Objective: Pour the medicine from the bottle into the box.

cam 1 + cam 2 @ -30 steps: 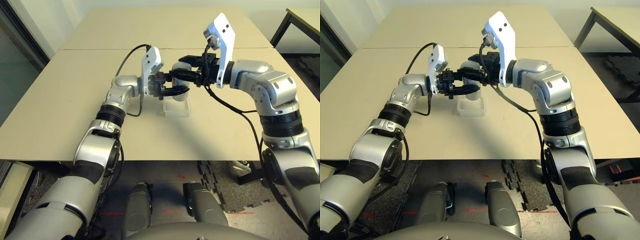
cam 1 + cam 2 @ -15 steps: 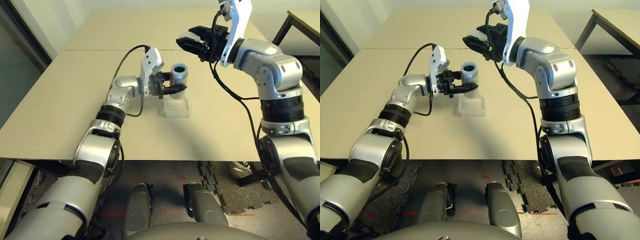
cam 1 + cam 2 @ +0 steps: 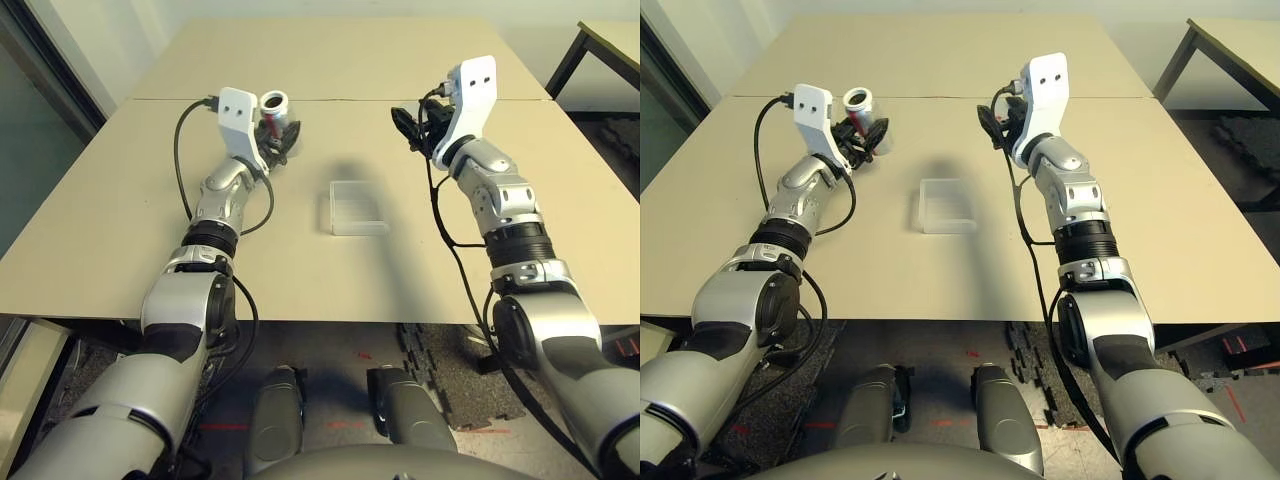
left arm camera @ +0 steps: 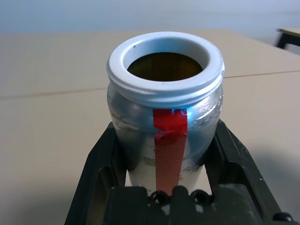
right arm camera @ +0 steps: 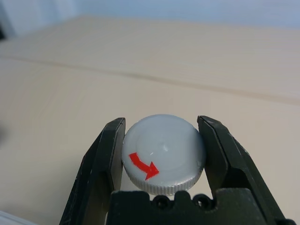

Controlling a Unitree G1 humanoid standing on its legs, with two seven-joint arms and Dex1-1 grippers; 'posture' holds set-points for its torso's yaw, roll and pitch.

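Observation:
The silvery bottle (image 4: 164,122), with a red stripe and white rim, stands upright and uncapped, with my left gripper (image 3: 278,128) shut on it above the table at the far left. Looking into its mouth I see only a dark amber inside; the medicine is hidden. My right gripper (image 3: 408,126) hovers at the far right, shut on the round grey cap (image 5: 164,159), which has a red arrow on it. The clear square box (image 3: 356,207) lies on the table between the two arms, nearer to me, apart from both grippers.
The tan table (image 3: 120,220) has a seam (image 3: 350,99) running across behind the grippers. A second table's dark leg (image 3: 560,55) stands at the far right. Bare tabletop surrounds the box.
The right gripper pulled the cap off the bottle, lifted, then swung out to the right. The left gripper carried the open bottle from over the box back and to the left.

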